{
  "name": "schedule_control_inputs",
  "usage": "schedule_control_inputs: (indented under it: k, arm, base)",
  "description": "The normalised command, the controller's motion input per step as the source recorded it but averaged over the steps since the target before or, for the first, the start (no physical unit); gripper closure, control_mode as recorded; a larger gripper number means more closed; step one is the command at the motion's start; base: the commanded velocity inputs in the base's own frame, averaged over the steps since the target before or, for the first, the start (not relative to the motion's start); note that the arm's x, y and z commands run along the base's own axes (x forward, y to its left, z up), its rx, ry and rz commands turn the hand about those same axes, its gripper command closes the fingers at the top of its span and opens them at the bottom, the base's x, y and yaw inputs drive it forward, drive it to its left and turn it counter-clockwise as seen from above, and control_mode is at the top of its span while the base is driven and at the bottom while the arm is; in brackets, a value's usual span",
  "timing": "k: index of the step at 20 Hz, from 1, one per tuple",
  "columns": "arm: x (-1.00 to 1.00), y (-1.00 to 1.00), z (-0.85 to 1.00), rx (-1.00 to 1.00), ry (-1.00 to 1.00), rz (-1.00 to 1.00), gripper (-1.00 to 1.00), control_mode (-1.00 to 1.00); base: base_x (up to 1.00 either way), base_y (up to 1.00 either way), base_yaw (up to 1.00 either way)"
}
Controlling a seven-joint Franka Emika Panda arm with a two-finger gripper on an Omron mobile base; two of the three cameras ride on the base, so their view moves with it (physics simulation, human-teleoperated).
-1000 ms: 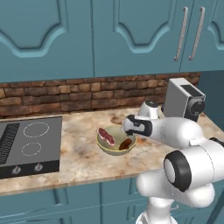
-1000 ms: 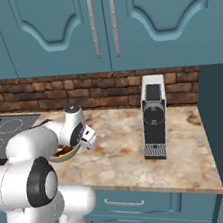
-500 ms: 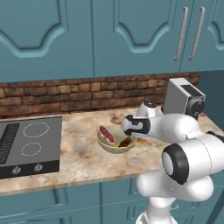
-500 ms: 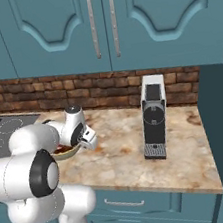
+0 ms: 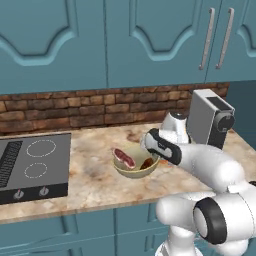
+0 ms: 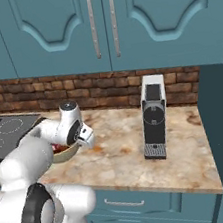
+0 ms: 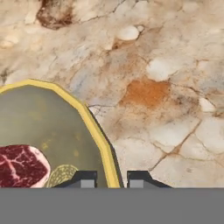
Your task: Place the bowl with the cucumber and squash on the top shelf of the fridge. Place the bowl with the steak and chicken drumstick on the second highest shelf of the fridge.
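Note:
A plain tan-yellow bowl [image 5: 134,170] sits on the marble counter and holds the red steak [image 5: 124,158] and the reddish-brown chicken drumstick [image 5: 146,163]. My gripper [image 5: 151,156] reaches down at the bowl's right rim. In the hand view the gripper [image 7: 110,178] is shut on the bowl's yellow rim [image 7: 94,127], one fingertip inside the bowl and one outside. The steak [image 7: 19,166] lies just left of the inner fingertip. From the right base view, the bowl [image 6: 64,152] peeks out behind my forearm, with the gripper [image 6: 76,145] at its right edge.
A grey coffee machine [image 5: 211,122] [image 6: 154,117] stands on the counter right of the bowl. A black cooktop [image 5: 32,165] [image 6: 1,137] lies to the left. A brick backsplash and teal wall cabinets rise behind. The counter's front edge is close to the bowl.
The jaws have closed from wide open onto the bowl's right rim. The hand has settled slightly lower at the bowl; the bowl itself has shifted slightly.

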Motion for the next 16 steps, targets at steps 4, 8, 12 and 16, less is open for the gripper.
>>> schedule_control_inputs:
  k: [4, 8, 12, 16]
  arm:
    - [-1.0, 0.0, 1.0, 0.0, -0.23, 0.0, 1.0, -1.0]
    - [-1.0, 0.0, 1.0, 0.0, -0.23, 0.0, 1.0, -1.0]
    - [-0.99, -0.03, 1.0, 0.02, -0.04, 0.0, 1.0, -1.0]
    - [-0.63, -0.55, 0.96, 0.28, 0.09, -0.01, 1.0, -1.0]
  base:
    - [0.0, 0.0, 0.0]
    - [0.0, 0.0, 0.0]
    - [0.0, 0.0, 0.0]
    - [0.0, 0.0, 0.0]
